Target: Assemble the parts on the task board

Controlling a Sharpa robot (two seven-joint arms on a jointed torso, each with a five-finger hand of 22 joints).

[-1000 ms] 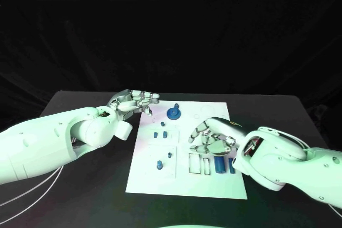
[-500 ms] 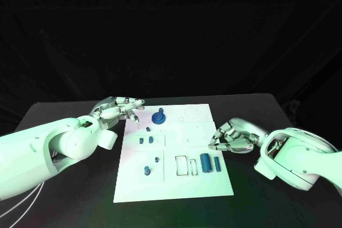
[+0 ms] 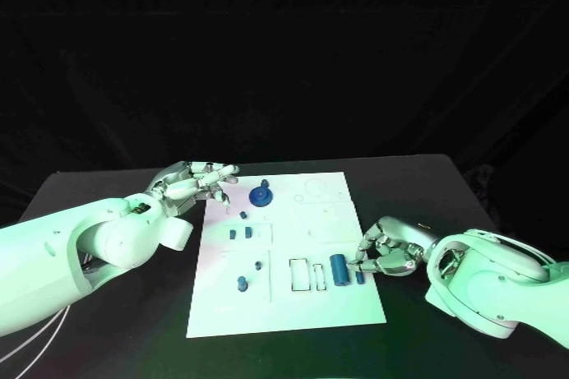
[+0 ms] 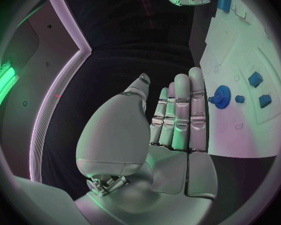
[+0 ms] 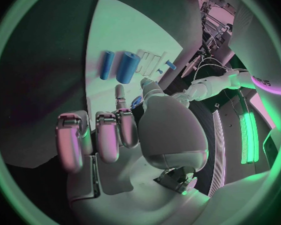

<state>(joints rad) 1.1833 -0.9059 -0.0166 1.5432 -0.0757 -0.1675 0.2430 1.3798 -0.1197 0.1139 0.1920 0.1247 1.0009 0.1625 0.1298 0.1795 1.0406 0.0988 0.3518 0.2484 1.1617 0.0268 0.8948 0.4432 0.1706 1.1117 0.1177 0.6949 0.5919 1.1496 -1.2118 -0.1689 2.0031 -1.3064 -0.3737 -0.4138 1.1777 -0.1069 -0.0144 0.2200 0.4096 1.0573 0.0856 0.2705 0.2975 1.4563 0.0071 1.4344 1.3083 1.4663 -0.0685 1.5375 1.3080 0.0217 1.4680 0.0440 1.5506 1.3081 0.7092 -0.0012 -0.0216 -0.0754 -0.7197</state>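
The task board (image 3: 332, 301), a long white plate, lies lengthwise down the middle of the black table (image 3: 462, 182), marked with thin outlined rectangles and faint circles. At its far end sits a blue gear (image 3: 262, 199), round and toothed, with a small knob beside it. Below that, two small blue blocks (image 3: 241, 230) lie side by side, and a little blue peg (image 3: 242, 284) stands nearer the front. Towards the right edge, a fat blue cylinder (image 3: 340, 270) lies next to a thinner blue rod (image 3: 359, 275). Left hand (image 3: 196, 180) hovers over the board's far left corner, fingers stretched out straight and together, nothing in it. Right hand (image 3: 386, 249) is at the board's right edge, just beside the thin rod, fingers curled in; from the right wrist view (image 5: 118, 130) nothing is gripped
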